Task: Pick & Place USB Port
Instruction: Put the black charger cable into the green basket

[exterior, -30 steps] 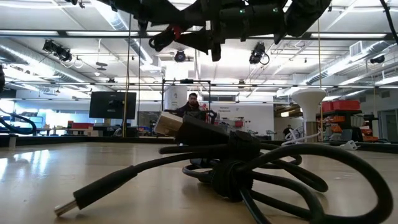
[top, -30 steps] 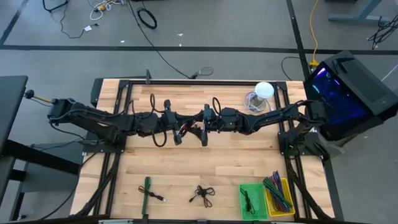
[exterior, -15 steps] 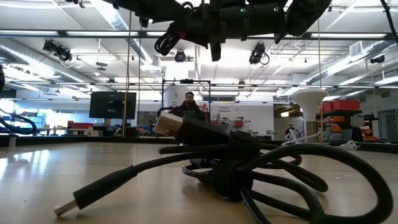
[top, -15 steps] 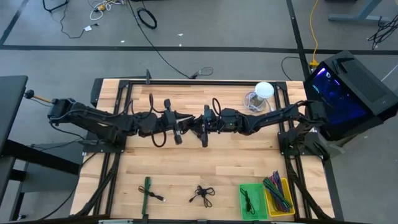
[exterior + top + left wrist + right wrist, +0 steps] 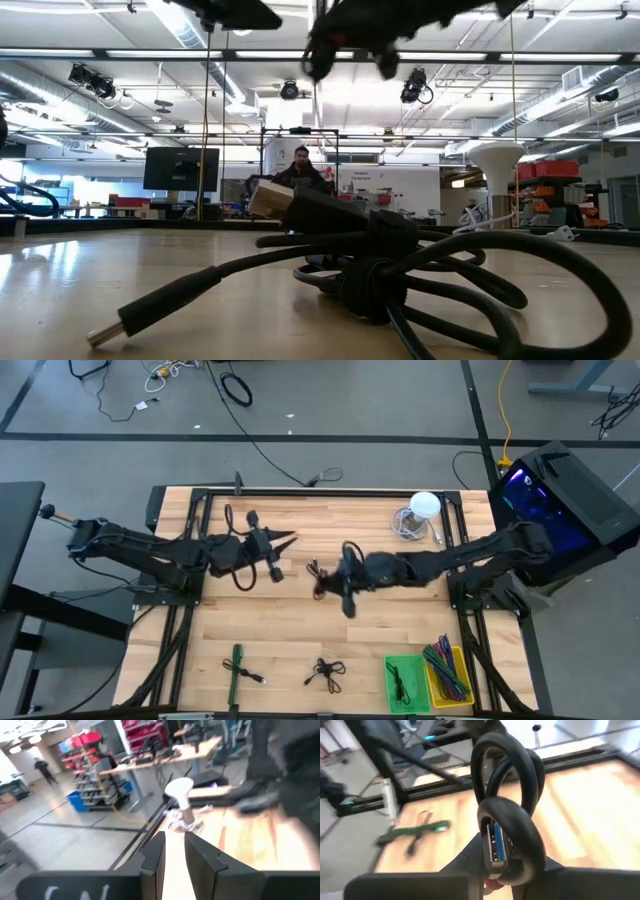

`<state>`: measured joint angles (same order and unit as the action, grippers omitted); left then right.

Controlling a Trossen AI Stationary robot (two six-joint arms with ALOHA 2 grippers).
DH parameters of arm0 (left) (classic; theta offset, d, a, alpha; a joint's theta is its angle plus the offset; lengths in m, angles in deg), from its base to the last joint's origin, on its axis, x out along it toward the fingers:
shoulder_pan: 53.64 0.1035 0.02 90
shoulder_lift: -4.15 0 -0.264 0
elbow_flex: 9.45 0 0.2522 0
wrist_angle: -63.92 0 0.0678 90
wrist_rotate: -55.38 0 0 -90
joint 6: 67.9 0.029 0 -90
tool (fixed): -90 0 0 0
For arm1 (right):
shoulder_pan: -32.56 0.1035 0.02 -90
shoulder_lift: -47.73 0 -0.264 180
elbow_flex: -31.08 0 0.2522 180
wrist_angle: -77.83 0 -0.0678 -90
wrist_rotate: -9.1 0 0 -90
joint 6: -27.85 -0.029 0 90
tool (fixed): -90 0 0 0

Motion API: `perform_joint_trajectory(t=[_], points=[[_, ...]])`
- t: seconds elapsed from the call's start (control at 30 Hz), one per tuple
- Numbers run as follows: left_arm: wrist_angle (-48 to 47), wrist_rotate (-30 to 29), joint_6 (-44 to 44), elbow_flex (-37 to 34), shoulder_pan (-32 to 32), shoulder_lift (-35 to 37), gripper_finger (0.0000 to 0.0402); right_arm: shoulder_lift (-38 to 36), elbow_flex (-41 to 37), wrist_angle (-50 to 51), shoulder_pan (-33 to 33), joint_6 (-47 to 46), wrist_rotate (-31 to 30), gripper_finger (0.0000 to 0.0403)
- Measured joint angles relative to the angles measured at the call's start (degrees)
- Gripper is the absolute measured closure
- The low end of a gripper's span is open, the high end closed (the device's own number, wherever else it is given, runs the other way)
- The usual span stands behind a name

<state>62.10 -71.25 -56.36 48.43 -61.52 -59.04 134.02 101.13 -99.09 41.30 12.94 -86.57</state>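
Right gripper (image 5: pixel 322 576) hangs above the middle of the wooden surface (image 5: pixel 300 635), its fingers clamped on a coiled black USB cable (image 5: pixel 507 805) whose blue-tongued plug faces the wrist camera. Its arm reaches in low and long from the right edge, nearly level, with bare planks open on the near side down to the row of items by the near edge. Left gripper (image 5: pixel 283 541) is held just left of centre, apart from the right one, its two dark fingers (image 5: pixel 152 857) standing a narrow gap apart with nothing between them; that arm stretches in from the left edge. Along the near edge lie a green-tied cable (image 5: pixel 237 665), a small black cable bundle (image 5: pixel 325 674), a green bin (image 5: pixel 405 682) and a yellow bin (image 5: pixel 451 675). A white lamp-shaped object (image 5: pixel 424 506) stands at the far right corner. Dark frame rails border the surface.
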Motion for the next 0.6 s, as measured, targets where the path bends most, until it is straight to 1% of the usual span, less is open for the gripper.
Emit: perform_joint_trajectory(t=[0.07, 0.2, 0.33, 0.47, 0.6], points=[[-4.1, -1.8, -0.3, -0.2, 0.0, 1.4, 0.0324, -2.9, 0.0, 5.5, 3.0, -2.3, -2.2, 0.0358], [-9.6, -4.1, -2.1, 0.0, -0.1, 4.4, 0.0324, -7.4, 0.0, 16.0, 11.1, -9.1, -10.4, 0.0358], [-13.6, -4.1, -4.4, -0.2, -0.1, 5.5, 0.0324, -11.1, 0.0, 20.7, 20.4, -18.8, -19.0, 0.0358], [-15.8, -4.1, -6.0, -0.1, -0.1, 5.5, 0.0326, -11.7, 0.1, 23.2, 30.1, -27.6, -28.2, 0.0358], [-18.0, -4.3, -8.0, -0.1, -0.1, 5.5, 0.033, -10.7, 0.1, 28.5, 38.9, -40.3, -35.8, 0.0358]])
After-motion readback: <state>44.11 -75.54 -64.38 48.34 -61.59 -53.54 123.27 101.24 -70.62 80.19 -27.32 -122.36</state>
